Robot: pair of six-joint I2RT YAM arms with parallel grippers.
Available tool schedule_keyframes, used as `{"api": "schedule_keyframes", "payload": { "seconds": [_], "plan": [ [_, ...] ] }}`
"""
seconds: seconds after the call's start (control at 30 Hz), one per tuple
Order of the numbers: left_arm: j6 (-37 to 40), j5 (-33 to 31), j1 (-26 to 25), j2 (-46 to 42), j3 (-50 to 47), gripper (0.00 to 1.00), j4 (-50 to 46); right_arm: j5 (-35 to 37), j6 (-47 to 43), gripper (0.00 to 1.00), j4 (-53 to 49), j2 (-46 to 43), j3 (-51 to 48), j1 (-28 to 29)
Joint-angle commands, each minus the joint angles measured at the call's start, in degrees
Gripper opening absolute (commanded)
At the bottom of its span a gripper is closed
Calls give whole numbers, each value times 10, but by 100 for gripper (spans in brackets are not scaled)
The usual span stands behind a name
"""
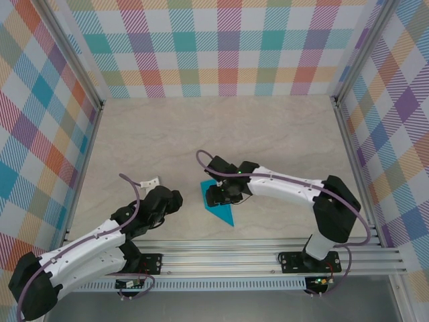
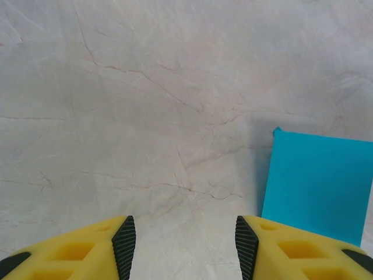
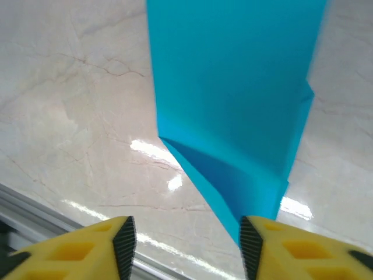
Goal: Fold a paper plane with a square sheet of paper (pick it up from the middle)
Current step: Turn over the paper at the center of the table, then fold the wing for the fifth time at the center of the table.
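Note:
The teal-blue paper plane (image 1: 221,209) lies on the marble table as a narrow folded shape, its sharp tip pointing toward the near rail. My right gripper (image 1: 213,194) hovers over its far end, open. In the right wrist view the paper plane (image 3: 233,87) runs away from the camera, and its folded tip ends beside the right finger (image 3: 250,245). Nothing is pinched between the jaws of the right gripper (image 3: 185,236). My left gripper (image 1: 175,198) sits just left of the paper, open over bare table. The left wrist view shows the left gripper (image 2: 185,236) with the paper's edge (image 2: 317,186) to its right.
An aluminium rail (image 1: 268,251) runs along the near table edge under both arm bases. Checkered walls (image 1: 221,47) close the back and both sides. A small white clip holds the left arm's cable. The far half of the marble table (image 1: 221,127) is bare.

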Motion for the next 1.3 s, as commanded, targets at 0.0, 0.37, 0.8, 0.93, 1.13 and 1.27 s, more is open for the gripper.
{"api": "schedule_keyframes", "payload": {
  "seconds": [0.0,0.37,0.8,0.93,1.13,1.27],
  "plan": [
    [23,40,8,21,9,51,38,-88,0,35,81,-23,-66,-33],
    [37,118,8,149,48,49,94,-129,-9,17,119,-10,-100,-42],
    [47,154,4,224,79,49,110,-165,-4,17,209,21,-169,-98],
    [52,169,-1,252,96,50,116,-180,2,17,241,21,-195,-114],
    [52,192,-8,289,114,52,136,-197,10,19,282,13,-232,-131],
    [40,203,-19,306,118,56,151,-221,16,18,319,17,-256,-146]
  ]
}}
